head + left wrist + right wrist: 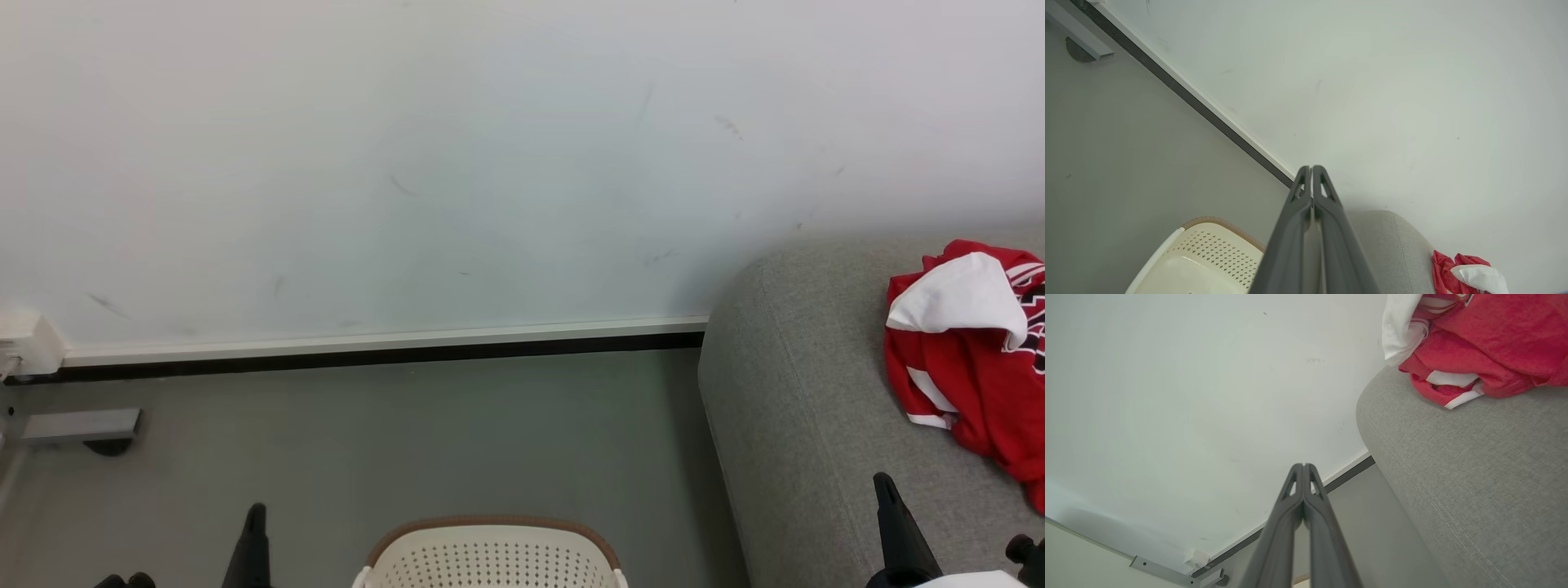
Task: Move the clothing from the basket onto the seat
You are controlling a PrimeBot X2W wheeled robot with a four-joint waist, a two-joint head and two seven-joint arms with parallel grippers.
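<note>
Grey floor point(408, 441) runs to the foot of a white wall point(490, 163), where a pale skirting strip point(384, 339) sits over a dark line. At the floor's far left edge a short grey metal bracket point(80, 425) lies near the wall. A small white box point(28, 339) sits against the skirting just above it.

Next comes the left end effector point(1311, 168). In the left wrist view its two dark fingers are pressed together tip to tip with nothing between them. In the head view one of its fingers rises at the lower left over bare floor, left of the basket point(490, 559) and apart from it.

The basket stands on the floor, well clear of the wall. Its cream-white perforated wall and brown rim band show only at the far end, and whether anything lies inside cannot be told. A strip of floor separates it from the seat point(800, 425).

The seat, in light grey woven fabric with a stitched seam, has its rounded left end close to the wall. The clothing point(980, 384) lies crumpled on top of the seat, near that rounded end. It is a bright red heap with a white panel folded uppermost and thin white stripe trim at its edges.

The right end effector point(1303, 466) also has its fingers closed against each other, gripping nothing. In the head view it is over the seat's front part, near the clothing but not touching it.
</note>
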